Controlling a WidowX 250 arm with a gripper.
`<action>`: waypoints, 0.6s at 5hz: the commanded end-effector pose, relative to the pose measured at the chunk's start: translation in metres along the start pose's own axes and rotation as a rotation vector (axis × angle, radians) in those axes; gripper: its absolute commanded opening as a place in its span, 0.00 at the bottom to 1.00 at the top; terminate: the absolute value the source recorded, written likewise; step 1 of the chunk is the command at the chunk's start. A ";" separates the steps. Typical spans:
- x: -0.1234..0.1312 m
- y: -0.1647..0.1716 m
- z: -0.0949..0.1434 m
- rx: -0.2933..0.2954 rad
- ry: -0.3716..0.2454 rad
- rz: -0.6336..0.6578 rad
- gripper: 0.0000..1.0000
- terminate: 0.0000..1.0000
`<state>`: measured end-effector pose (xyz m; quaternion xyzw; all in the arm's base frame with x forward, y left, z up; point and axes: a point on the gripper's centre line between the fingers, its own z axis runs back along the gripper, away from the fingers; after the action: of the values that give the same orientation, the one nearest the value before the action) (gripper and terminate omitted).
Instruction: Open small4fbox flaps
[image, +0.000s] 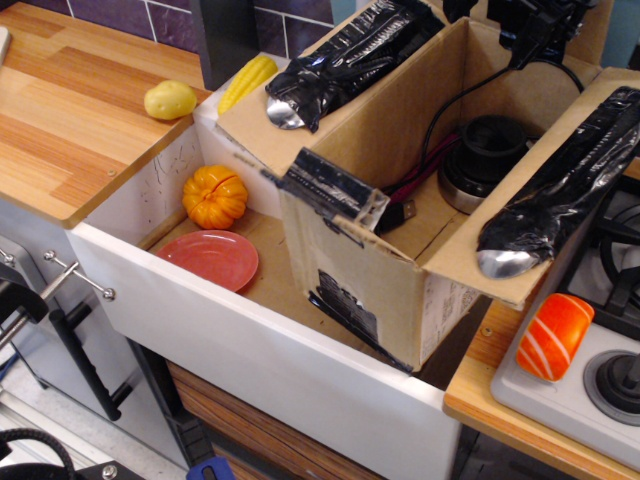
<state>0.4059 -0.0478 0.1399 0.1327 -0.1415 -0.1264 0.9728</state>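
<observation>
Standing in the white sink (200, 330), the small4fbox (385, 270) has its long flaps (545, 215) folded outward, black tape and silver tips showing. Beside it lie an orange pumpkin (214, 196) and red plate (212, 258). Above, the end effector (535, 22) is cropped; its state is unclear.

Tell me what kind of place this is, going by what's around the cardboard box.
Most likely a toy or mock kitchen: a wooden countertop around a white sink, a stove at the right, and plastic-looking food such as a pumpkin and a corn cob near the cardboard box.
</observation>
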 end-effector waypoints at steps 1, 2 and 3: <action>0.026 0.018 0.009 0.050 -0.097 0.006 1.00 0.00; 0.036 0.023 0.012 0.079 -0.109 -0.006 1.00 0.00; 0.050 0.025 0.018 0.101 -0.116 -0.002 1.00 0.00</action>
<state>0.4345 -0.0441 0.1342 0.1750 -0.1299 -0.1421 0.9656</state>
